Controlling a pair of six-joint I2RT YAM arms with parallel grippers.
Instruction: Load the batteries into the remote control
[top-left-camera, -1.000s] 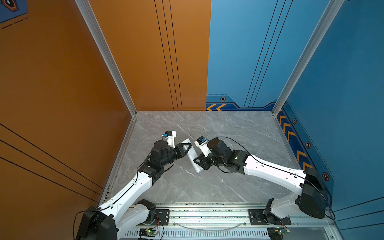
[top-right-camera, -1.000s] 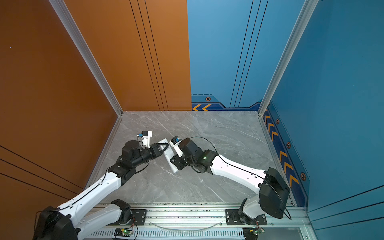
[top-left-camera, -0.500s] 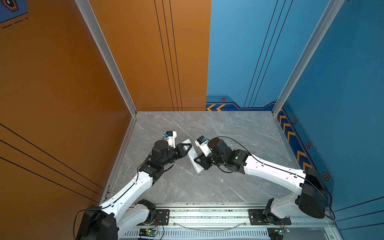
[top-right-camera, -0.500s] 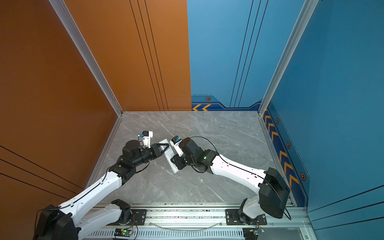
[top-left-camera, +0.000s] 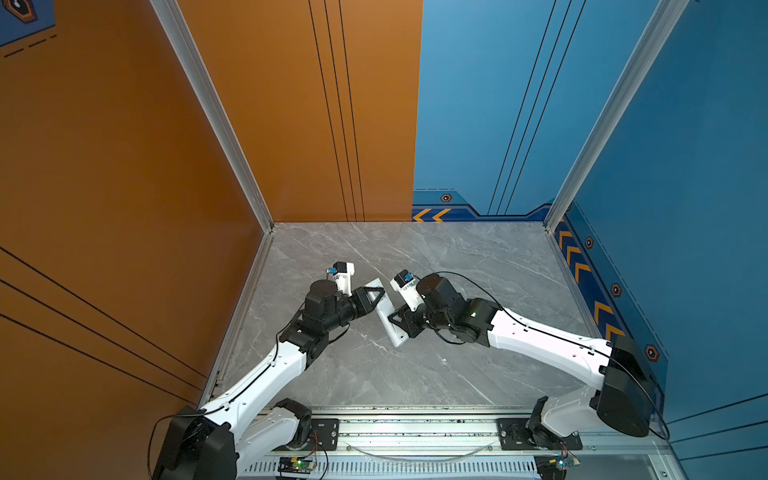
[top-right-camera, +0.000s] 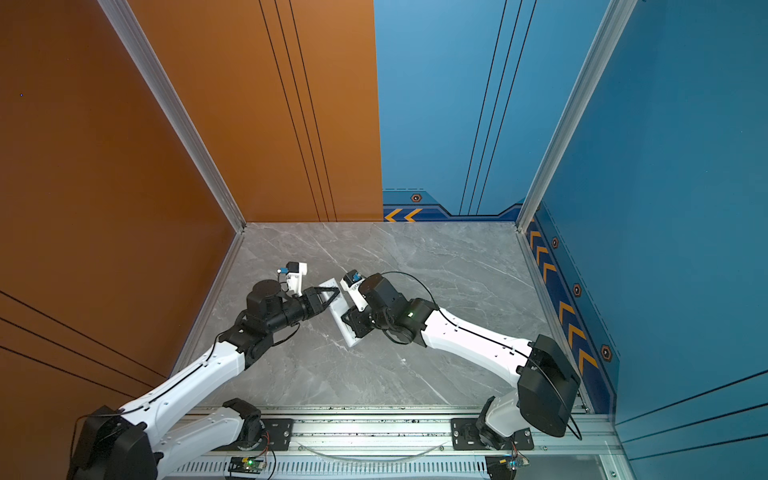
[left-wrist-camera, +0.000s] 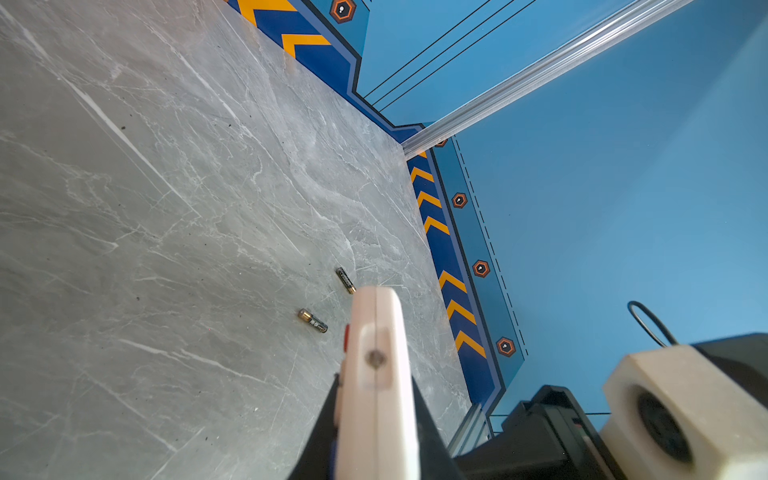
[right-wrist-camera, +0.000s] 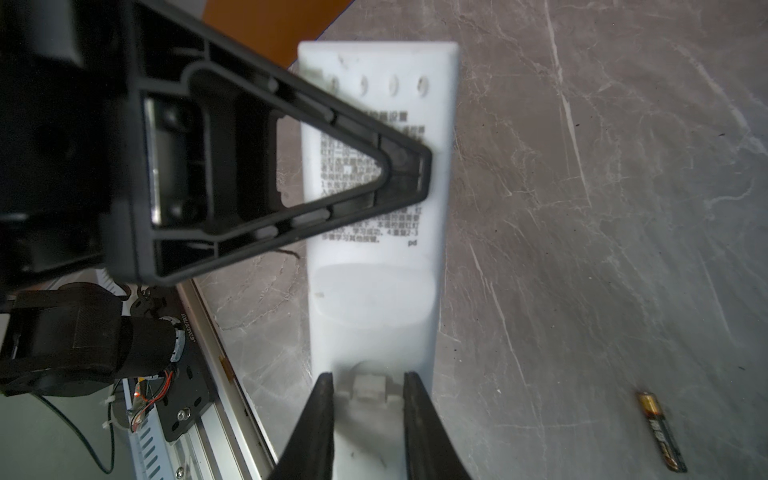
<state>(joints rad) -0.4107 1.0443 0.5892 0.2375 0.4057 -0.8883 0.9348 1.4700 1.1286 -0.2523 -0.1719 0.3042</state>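
Note:
The remote control (top-left-camera: 386, 313) (top-right-camera: 340, 316) is a long white bar held off the table on its edge, printed back toward the right arm. My left gripper (top-left-camera: 376, 296) (left-wrist-camera: 376, 382) is shut on it across its thickness near the upper half. My right gripper (top-left-camera: 395, 322) (right-wrist-camera: 368, 378) stands narrowly open against the remote's back (right-wrist-camera: 374, 291), its fingertips on either side of the small latch tab of the battery cover. Two black batteries with gold ends (left-wrist-camera: 312, 321) (left-wrist-camera: 345, 280) lie apart on the table; one battery (right-wrist-camera: 663, 430) shows in the right wrist view.
Grey marble table (top-left-camera: 457, 374) walled by orange panels on the left and blue panels behind and on the right. The metal rail (top-left-camera: 415, 428) with both arm bases runs along the front edge. The right arm hides the batteries in both top views.
My right gripper's jaws have narrowed a little at the lower end of the remote. The left arm and the remote have stayed in place.

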